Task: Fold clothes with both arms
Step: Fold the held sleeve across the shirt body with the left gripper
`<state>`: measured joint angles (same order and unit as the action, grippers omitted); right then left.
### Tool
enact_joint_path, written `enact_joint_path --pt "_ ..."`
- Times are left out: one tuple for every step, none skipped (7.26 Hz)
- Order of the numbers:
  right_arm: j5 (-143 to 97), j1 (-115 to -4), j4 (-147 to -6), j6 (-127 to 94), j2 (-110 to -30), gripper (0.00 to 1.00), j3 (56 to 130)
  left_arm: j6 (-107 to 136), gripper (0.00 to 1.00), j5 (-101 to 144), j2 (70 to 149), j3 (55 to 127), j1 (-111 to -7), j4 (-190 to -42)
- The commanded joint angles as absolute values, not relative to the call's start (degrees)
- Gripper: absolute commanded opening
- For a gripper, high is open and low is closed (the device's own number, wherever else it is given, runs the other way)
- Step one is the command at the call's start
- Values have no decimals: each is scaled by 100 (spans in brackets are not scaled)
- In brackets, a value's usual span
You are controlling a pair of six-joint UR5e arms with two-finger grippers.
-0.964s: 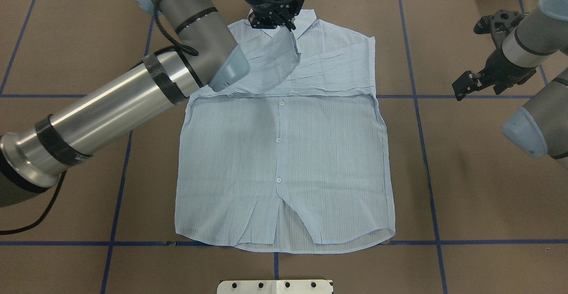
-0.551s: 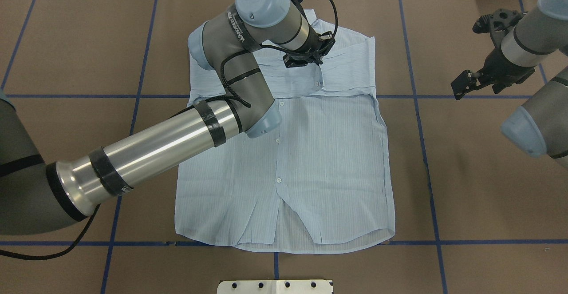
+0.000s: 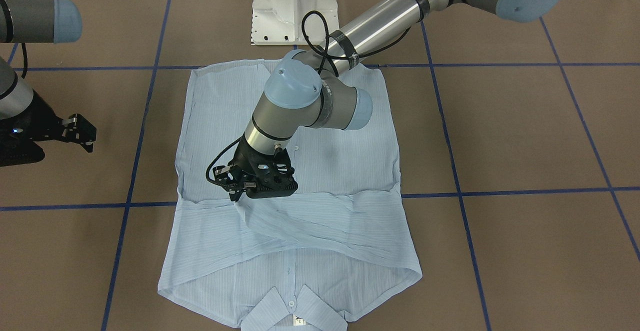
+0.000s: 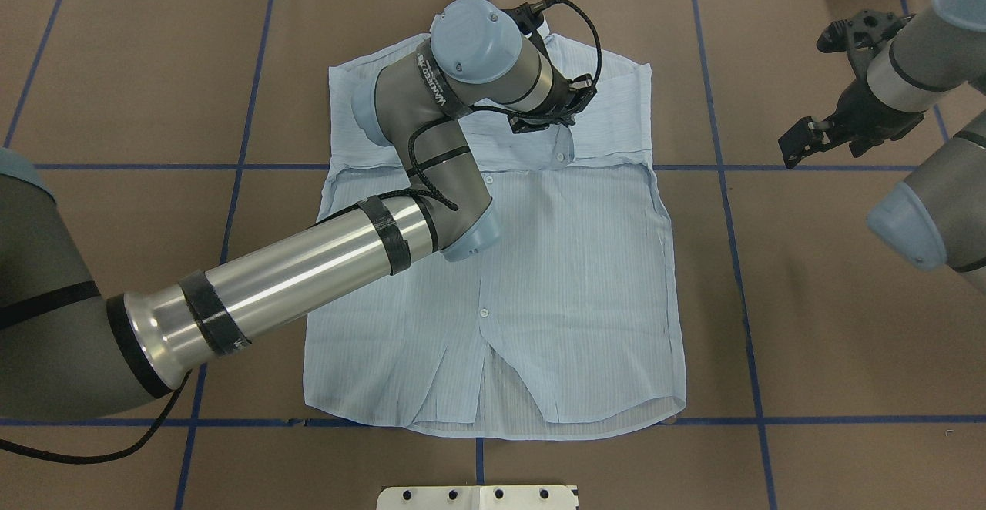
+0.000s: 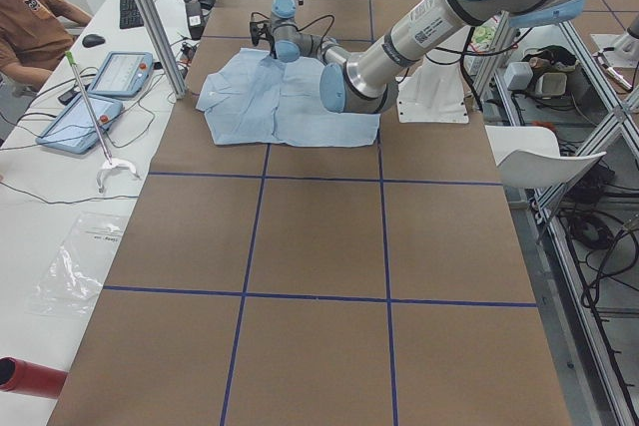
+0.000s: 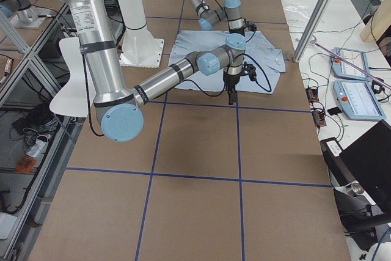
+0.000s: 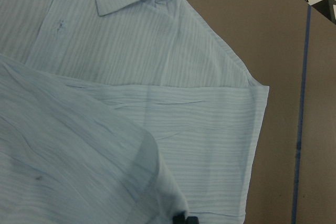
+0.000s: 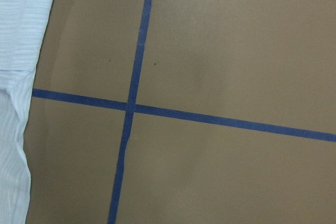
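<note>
On counter centre: shirt flat, button front up, sleeves laid across chest. Left tool apparently pinching sleeve end, not yet released. Right tool open, empty, well clear. Body folds judged outstanding.

Brown table gridded with blue tape; white side bench carrying two tablets; aluminium frame posts; white chair.

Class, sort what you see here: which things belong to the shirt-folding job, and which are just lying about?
On the job: shirt; left gripper, jaws shut on its sleeve; right gripper, off to the side.
Lying about: white pedestal base; tablets; plastic bag; white chair.
</note>
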<state>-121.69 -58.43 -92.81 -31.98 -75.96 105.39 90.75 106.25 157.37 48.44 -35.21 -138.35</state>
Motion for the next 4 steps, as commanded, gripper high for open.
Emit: enact_joint_path --pt "-12190 -5836 -9107 -3225 -7594 100 10538 9035 100 10582 15741 4869 -3498 -13966" --pt "-12234 -5836 -8853 -3356 -7611 100 10495 9009 100 10591 15715 4956 -3515 -13948" --pt "-12260 -5810 -8772 -3436 -7603 100 10512 8991 100 10626 15515 5235 -3568 -13818" --pt "-12261 -5714 -8754 -3776 -7585 100 10634 8774 100 10774 15008 5873 -3699 -13451"
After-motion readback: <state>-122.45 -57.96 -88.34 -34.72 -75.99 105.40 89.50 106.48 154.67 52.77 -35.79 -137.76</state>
